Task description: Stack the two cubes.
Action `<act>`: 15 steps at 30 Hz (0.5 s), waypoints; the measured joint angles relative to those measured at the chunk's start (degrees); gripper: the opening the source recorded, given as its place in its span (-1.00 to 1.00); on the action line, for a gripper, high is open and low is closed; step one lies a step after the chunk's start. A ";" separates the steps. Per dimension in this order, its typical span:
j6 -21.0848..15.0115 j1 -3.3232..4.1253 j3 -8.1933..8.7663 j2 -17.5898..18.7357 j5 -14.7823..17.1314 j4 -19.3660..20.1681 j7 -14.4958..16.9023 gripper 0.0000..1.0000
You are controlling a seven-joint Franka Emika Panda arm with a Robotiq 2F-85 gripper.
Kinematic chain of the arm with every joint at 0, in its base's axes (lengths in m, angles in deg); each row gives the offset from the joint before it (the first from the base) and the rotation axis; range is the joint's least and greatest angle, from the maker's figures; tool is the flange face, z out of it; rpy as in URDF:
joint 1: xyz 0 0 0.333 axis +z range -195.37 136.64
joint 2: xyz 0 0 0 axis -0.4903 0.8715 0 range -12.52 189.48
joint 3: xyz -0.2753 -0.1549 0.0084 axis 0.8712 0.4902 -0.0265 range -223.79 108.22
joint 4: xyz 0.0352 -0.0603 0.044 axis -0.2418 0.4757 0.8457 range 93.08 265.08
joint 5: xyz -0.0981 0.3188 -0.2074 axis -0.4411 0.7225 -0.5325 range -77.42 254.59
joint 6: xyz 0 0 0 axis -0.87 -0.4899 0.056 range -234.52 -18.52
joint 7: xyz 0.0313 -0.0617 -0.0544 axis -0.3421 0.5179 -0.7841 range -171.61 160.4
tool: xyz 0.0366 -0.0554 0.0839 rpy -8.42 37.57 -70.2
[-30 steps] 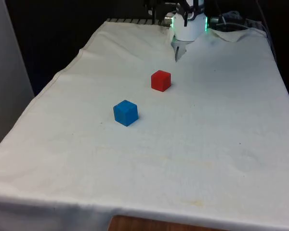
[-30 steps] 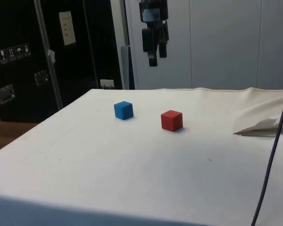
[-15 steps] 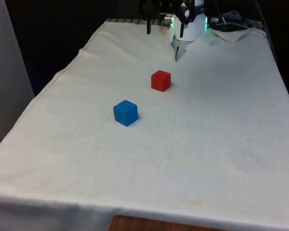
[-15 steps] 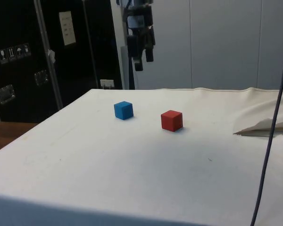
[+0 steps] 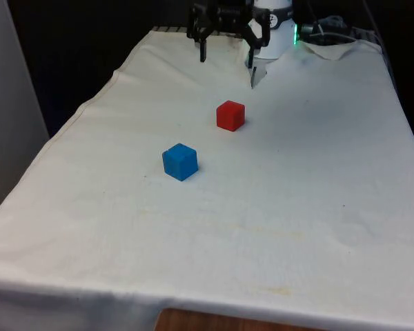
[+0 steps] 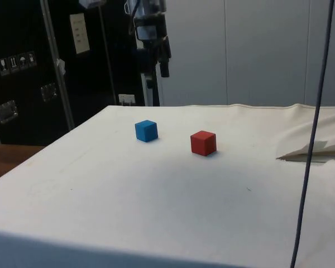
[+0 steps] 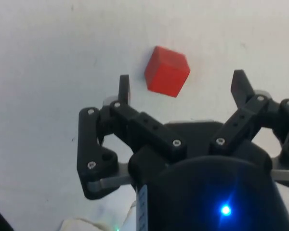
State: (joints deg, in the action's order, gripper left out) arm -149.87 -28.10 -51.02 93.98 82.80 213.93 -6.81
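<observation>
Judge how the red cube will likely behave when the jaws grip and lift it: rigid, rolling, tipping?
The red cube looks solid with flat faces, so it probably stays rigid and sits flat rather than rolling. Its squat shape suggests little tipping. The white cloth beneath may drag if it is pushed.

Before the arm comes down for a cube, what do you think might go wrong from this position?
The hand hangs open, high above the cloth, not yet lined up over either cube.

1. In the wrist view the red cube sits turned at an angle to the fingers, so closing on its corners might twist or push it.

2. The blue cube and red cube lie apart on the cloth; a slightly off-centre placement could let the top cube slide off.
</observation>
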 measured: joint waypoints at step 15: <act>-0.06 -0.40 0.92 8.37 1.20 -8.37 1.60 1.00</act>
State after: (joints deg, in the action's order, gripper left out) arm -149.92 -28.50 -50.11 102.34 84.00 205.56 -5.20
